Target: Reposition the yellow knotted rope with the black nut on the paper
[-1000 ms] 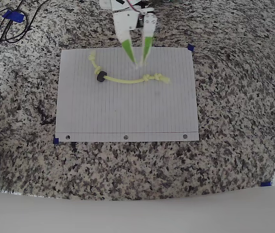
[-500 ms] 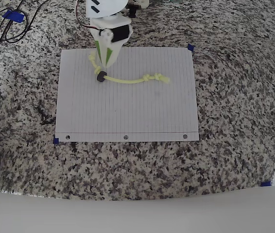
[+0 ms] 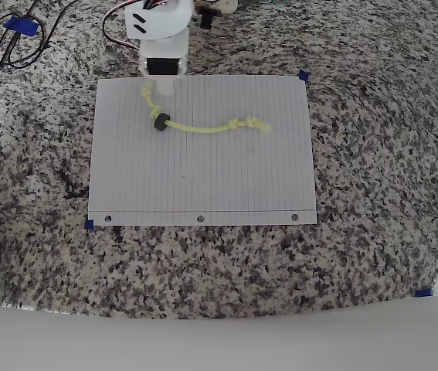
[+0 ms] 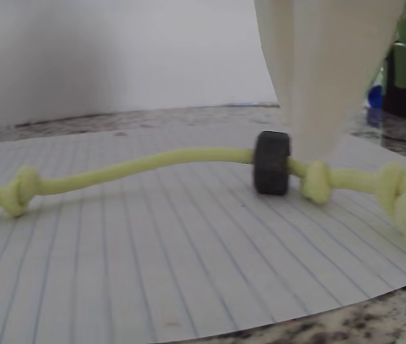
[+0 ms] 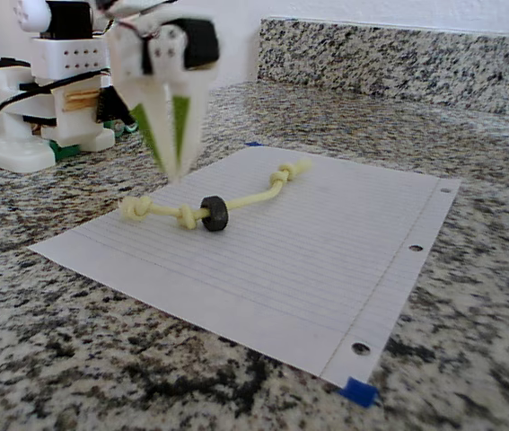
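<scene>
Shifted left, tool [image 5: 172, 171] hovers above yellow knotted rope [image 3: 203, 127].

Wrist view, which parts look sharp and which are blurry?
Wrist view: the black nut and the yellow knotted rope are fairly sharp, while the white finger up close and the dark objects behind are soft; the paper lines blur toward the bottom edge.

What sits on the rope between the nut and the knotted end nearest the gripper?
A knot. In the fixed view it lies on the rope beside the nut, toward the end knot, beneath the gripper. The wrist view shows it too.
</scene>
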Controlling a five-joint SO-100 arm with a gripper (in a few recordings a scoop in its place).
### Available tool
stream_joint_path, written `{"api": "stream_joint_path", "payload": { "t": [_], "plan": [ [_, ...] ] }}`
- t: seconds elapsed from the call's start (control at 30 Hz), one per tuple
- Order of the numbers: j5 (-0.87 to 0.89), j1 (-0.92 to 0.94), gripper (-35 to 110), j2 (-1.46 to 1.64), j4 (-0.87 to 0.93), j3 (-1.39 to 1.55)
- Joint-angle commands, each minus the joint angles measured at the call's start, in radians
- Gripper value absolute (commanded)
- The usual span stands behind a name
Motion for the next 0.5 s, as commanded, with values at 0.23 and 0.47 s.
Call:
{"api": "stream_joint_path", "payload": {
  "t": [0.23, 0.47],
  "plan": [
    [-0.083, 0.110, 0, -0.057, -0.012, -0.034],
    [-0.083, 0.172, 0, -0.089, -0.066, -0.032]
  ]
}}
